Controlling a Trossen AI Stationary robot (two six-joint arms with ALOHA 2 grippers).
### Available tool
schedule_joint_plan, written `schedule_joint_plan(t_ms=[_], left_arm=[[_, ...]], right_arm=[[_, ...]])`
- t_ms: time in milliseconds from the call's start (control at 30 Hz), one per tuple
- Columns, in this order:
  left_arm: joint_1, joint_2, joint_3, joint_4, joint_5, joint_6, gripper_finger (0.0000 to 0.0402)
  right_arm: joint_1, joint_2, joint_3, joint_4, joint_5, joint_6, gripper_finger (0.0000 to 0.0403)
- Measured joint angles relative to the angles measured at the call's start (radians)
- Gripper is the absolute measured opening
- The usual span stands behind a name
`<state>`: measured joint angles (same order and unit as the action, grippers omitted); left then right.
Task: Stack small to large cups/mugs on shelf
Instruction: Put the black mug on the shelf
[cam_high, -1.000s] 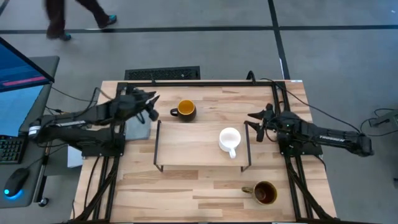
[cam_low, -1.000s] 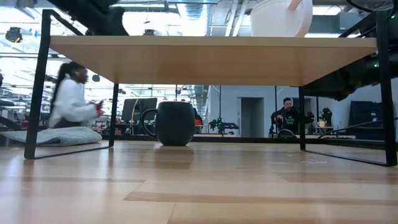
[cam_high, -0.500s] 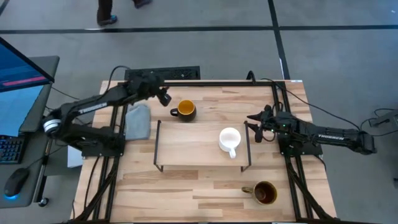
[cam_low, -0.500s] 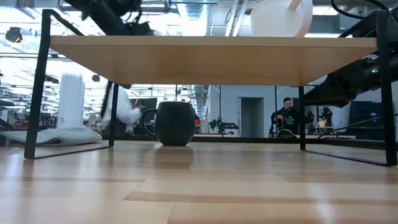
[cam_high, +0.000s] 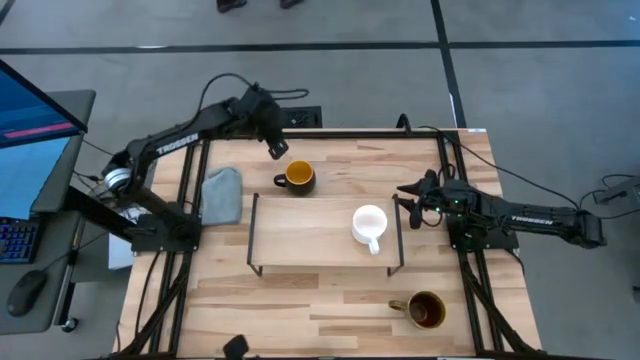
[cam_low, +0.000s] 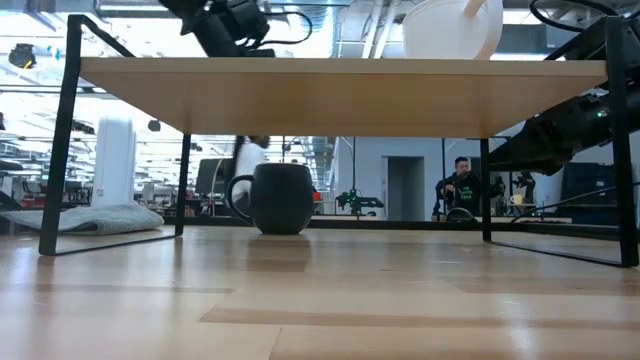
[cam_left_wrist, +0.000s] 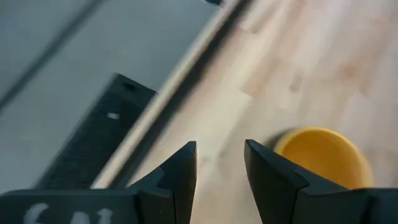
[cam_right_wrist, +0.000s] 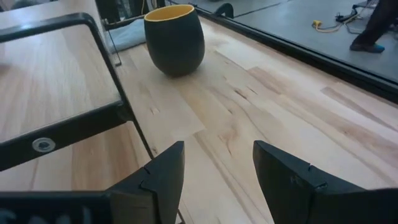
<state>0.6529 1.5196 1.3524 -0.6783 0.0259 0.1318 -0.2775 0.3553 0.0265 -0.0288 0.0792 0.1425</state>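
your left claw (cam_high: 277, 150) hangs above the far edge of the pale, striped-grain wooden worktop (cam_high: 300, 310), just beside the dark mug (cam_high: 297, 177). its two blunt black fingers (cam_left_wrist: 180, 171) are parted with bare wood showing between them, grasping nothing. that mug is round-bellied and matte dark outside, smooth yellow-orange inside, and stands upright on the worktop just behind the shelf (cam_high: 310, 235).

the shelf is a flat light-wood board on thin black wire legs. the small white mug (cam_high: 369, 225) sits on it toward its right end, glossy, its handle pointing to the near side. the olive-brown mug (cam_high: 426, 310), wider and dark inside, stands on the worktop near the front right corner, well apart from the shelf.

your right claw (cam_high: 412, 190) waits just off the shelf's right end, its angular black fingers (cam_right_wrist: 158, 177) spread and empty.

a soft grey folded cloth (cam_high: 221, 195) lies at the worktop's left edge.
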Motion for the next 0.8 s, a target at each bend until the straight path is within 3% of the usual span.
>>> schedule_joint_plan(t_ms=[167,300,633,800], left_arm=[[0.001,0.107,0.172,-0.204,0.139,0.089,0.0128],[-0.008,0.185,0.265,-0.308,0.153,0.123,0.0128],[-0.074,0.284,0.284,-0.359,0.148,0.25,0.0128],[-0.098,0.296,0.285,-0.352,0.095,0.284,0.0128]], right_arm=[[0.0,0.0,0.0,0.0,0.0,0.041,0.0214],[0.0,0.0,0.0,0.004,0.011,0.042,0.0214],[0.0,0.0,0.0,0.006,0.027,0.034,0.0214],[0.0,0.0,0.0,0.006,0.027,0.016,0.0214]])
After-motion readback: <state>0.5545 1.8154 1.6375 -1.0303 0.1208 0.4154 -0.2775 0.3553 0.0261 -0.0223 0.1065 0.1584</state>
